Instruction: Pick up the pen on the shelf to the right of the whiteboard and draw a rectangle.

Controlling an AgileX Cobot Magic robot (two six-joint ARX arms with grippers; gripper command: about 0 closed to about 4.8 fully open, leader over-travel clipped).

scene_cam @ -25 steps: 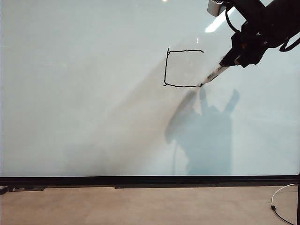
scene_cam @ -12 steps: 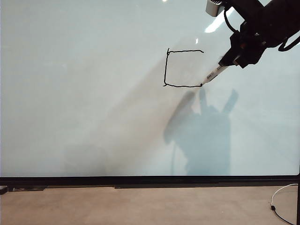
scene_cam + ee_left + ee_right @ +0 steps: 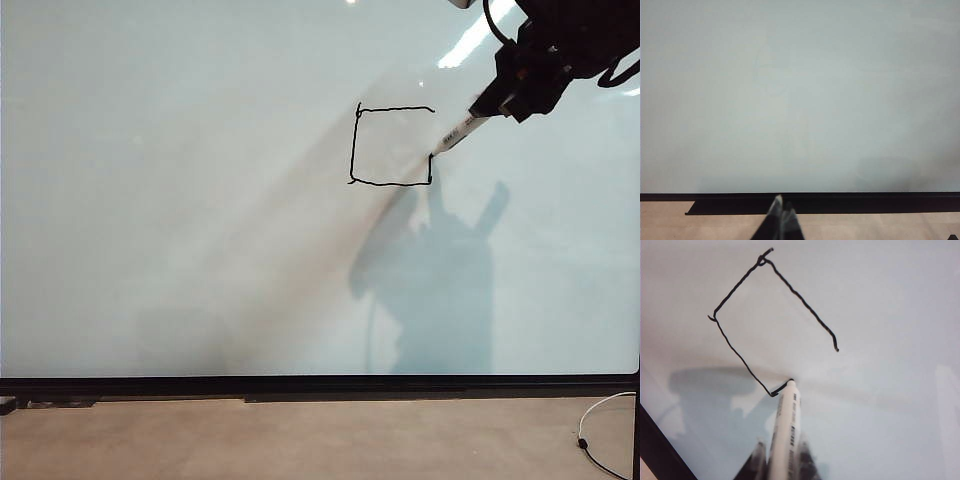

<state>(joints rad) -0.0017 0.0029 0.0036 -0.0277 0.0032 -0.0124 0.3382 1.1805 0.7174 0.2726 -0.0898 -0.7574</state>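
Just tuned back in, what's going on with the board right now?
The right hand holds the slim white marker pen with its tip on the large glossy whiteboard. The thin black hand-drawn rectangle has its top, left and bottom sides, and the right side is only partly drawn upward from the bottom corner, so a gap remains. The left hand is shut, empty, low near the board's black bottom frame.

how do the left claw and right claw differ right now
The right claw is shut on the pen, whose tip touches the whiteboard at the unfinished side of the rectangle; the left claw holds nothing, its tips together. The right claw works high on the board at the drawing; the left claw sits low by the board's black bottom frame, away from it. Both are dark and face the board.
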